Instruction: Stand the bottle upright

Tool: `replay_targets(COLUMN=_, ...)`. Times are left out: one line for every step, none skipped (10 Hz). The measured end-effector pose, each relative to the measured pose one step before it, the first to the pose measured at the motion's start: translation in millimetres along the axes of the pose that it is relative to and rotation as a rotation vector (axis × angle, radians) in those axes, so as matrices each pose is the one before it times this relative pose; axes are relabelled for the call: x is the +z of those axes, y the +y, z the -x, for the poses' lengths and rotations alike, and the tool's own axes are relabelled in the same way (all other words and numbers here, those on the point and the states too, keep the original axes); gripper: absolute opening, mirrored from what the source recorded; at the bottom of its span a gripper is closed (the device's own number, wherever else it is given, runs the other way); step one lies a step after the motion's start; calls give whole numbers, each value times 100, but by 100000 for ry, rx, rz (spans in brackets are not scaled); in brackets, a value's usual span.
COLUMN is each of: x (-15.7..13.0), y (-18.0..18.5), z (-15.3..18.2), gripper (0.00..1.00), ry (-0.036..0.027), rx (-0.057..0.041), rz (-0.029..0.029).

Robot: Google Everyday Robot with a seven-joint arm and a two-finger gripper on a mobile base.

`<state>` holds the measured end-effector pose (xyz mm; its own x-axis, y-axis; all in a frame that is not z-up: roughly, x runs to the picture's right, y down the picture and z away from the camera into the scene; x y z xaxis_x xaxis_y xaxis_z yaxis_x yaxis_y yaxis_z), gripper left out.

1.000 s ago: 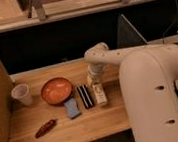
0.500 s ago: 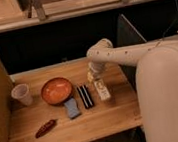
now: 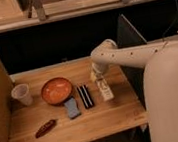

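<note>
**Bottle held up off the table, gripper at its far end**

The small cream-white plastic bottle (image 3: 105, 90) is held up above the wooden table (image 3: 115, 117), just right of the black rectangular bar (image 3: 85, 96). The white arm's gripper (image 3: 98, 77) is at the bottle's far end with its fingers closed on the bottle. Left of the bar are a blue sponge (image 3: 72, 108), an orange round bowl (image 3: 56, 91) and a translucent white cup (image 3: 22, 94).

Table (image 3: 117, 115): cup (image 3: 21, 94) far left; bowl (image 3: 56, 90) right of it; sponge (image 3: 72, 108) before bowl; bar (image 3: 85, 96) between sponge and bottle (image 3: 106, 91); gripper (image 3: 99, 79) at bottle's rear end
</note>
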<state>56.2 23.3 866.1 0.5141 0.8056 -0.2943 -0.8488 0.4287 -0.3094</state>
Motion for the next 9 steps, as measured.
replay_targets(x=1, y=-31, z=8, gripper=0, ry=-52, rx=-75, rz=-102)
replay_targets(x=-35, y=-174, z=91, gripper=0, ry=-720, rx=82, rz=-312)
replay_targets(x=5, y=-80, z=28, gripper=0, ry=-469, rx=26, rz=-114)
replay_targets(x=47, y=-75, z=-44, gripper=0, ry=-504, rx=-8, rz=-47)
replay_targets(x=60, y=-14, z=-79, gripper=0, ry=-259, rx=-13, rz=82)
replay_targets(x=61, y=43, z=-68, gripper=0, ry=-121, rx=-15, rz=169)
replay_targets(x=108, y=64, z=-84, gripper=0, ry=28, rx=-35, rz=229)
replay_targets(x=32, y=1, z=-24, gripper=0, ry=-171, rx=-386, rz=149)
replay_targets(x=52, y=66, z=10, gripper=0, ry=-104, rx=-48, rz=261)
